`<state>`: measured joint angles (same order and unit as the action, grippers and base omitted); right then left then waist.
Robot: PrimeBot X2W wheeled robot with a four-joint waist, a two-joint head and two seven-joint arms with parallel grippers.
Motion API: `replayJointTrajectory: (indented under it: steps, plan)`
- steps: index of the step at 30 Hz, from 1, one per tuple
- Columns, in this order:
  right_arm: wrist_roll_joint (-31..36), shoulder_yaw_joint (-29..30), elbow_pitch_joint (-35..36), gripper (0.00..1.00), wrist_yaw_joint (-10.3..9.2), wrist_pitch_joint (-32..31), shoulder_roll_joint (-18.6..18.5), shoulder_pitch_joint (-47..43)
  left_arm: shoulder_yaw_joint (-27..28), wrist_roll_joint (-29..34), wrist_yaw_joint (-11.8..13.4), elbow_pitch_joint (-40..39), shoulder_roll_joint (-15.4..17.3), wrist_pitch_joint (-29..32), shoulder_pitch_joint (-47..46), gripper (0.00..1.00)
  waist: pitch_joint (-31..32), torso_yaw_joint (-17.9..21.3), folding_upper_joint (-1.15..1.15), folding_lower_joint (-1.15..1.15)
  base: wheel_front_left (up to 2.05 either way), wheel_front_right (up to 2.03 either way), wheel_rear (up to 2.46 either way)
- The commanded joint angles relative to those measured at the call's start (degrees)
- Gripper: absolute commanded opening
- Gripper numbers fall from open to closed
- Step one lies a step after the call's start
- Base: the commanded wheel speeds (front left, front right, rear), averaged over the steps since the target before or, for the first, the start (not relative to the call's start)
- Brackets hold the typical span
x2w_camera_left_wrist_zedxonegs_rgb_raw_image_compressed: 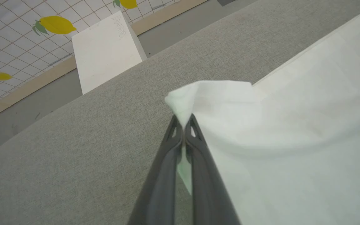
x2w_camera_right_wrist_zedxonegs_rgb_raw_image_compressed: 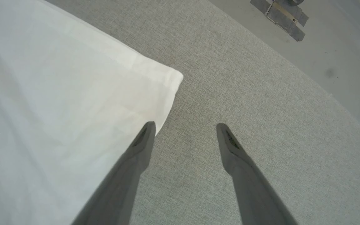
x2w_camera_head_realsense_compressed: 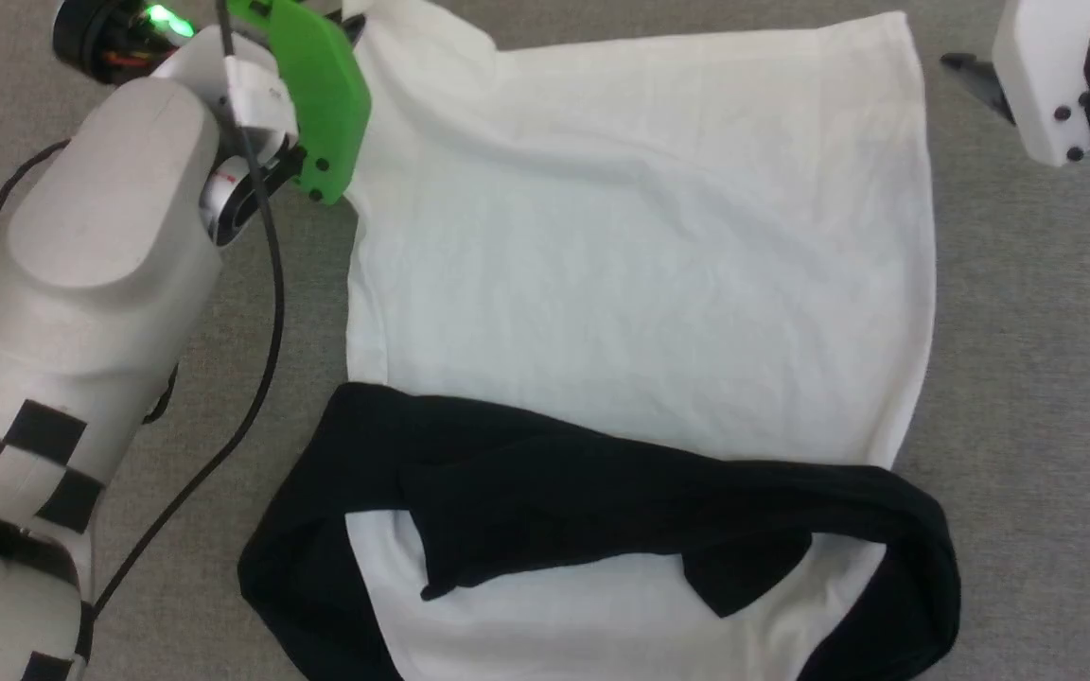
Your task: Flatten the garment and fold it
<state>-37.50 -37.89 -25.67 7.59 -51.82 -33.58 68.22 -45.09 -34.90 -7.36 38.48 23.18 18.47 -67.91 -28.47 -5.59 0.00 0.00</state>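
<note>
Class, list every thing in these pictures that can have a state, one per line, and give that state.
White long-sleeved shirt with black sleeves: spread on the grey fabric surface, lightly creased.
Black sleeves: folded across the white body.
Left gripper: shut on one white corner of the shirt.
Right gripper: open, holding nothing, beside another corner.
</note>
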Motion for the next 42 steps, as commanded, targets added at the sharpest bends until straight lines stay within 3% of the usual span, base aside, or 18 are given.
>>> replayJointTrajectory:
  steps: [1,8,13,14,15,30,36,42]
  plan:
    - [-0.53,0.24,-1.43,1.00,-0.10,-0.25,0.60,1.59,-0.34,-0.62,-0.13,-0.16,-0.49,-0.68,-1.25,0.00,-2.64,-2.39,0.00,0.00,0.00,0.00,0.00]
    - [0.79,0.87,-8.22,1.00,-0.10,0.41,2.76,3.87,-1.99,-0.87,-0.13,-0.60,-1.38,-2.75,-3.83,0.00,-6.14,-4.50,0.00,0.00,0.00,0.00,0.00]
    - [0.68,-2.65,-10.38,1.00,-0.10,1.07,2.61,1.68,-3.13,-1.75,-0.13,0.67,-1.46,-4.05,-4.00,0.00,-6.31,-4.40,0.00,0.00,0.00,0.00,0.00]
    - [0.22,-2.78,-10.72,0.43,-0.10,1.70,2.65,1.38,-3.31,-1.90,-0.13,1.01,-1.34,-4.25,-3.93,0.00,-6.17,-4.17,0.00,0.00,0.00,0.00,0.00]
    - [-0.21,-3.16,-10.94,0.00,-0.10,2.55,2.67,1.11,-3.55,-2.14,-0.13,1.44,-1.22,-4.40,-3.84,0.00,-5.93,-3.88,0.00,0.00,0.00,0.00,0.00]
    - [1.75,-2.58,-17.09,0.00,-0.10,29.72,4.85,5.37,-3.39,-2.02,0.59,6.79,0.72,-12.61,-4.71,0.00,2.21,0.59,0.00,0.00,0.00,0.00,0.00]
    - [2.57,-4.59,-16.57,0.00,-0.10,41.88,4.96,0.50,-3.79,-1.79,1.22,5.87,1.97,-17.05,-0.27,0.00,7.89,1.30,0.00,0.00,0.00,0.00,0.00]
    - [3.73,-4.51,-13.29,0.00,-0.10,53.08,3.65,-8.19,-4.12,-2.22,3.62,-0.45,5.84,-20.42,8.89,0.00,14.27,1.40,0.00,0.00,0.00,0.00,0.00]
